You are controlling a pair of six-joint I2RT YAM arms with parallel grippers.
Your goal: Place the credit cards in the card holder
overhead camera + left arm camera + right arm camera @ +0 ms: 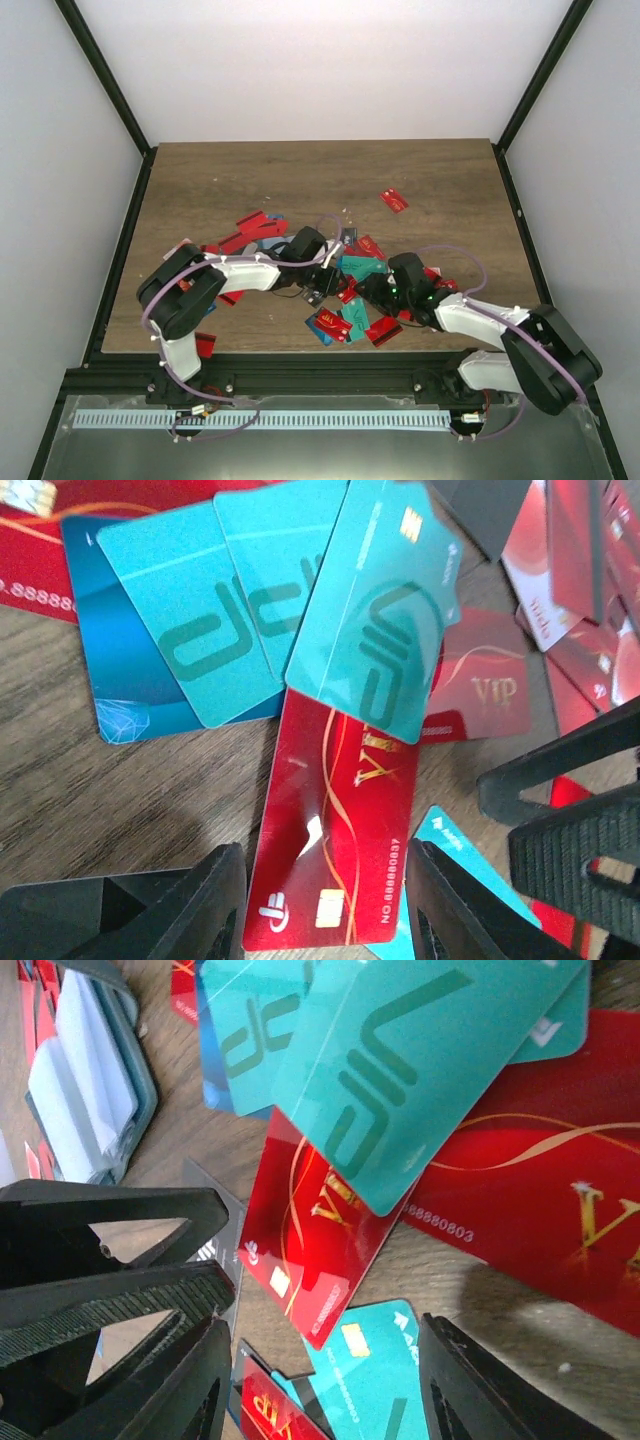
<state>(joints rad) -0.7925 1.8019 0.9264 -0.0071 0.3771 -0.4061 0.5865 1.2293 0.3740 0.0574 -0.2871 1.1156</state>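
Note:
Many credit cards, red and teal, lie in a loose overlapping pile (345,290) at the table's near middle. My left gripper (322,278) is open and low over the pile. In the left wrist view its jaws (325,900) stand on either side of a red VIP card (335,840), partly under a teal card (375,650). My right gripper (368,290) is open too, right beside the left one. It (325,1380) stands over a teal card (385,1355) and the same red card (310,1245). The card holder (90,1080), grey-blue with white sleeves, lies open beyond.
A lone red card (394,200) lies apart at the far right. More red cards (245,228) spread left behind the left arm. The right gripper's black fingers (570,810) crowd the right of the left wrist view. Black frame rails edge the table.

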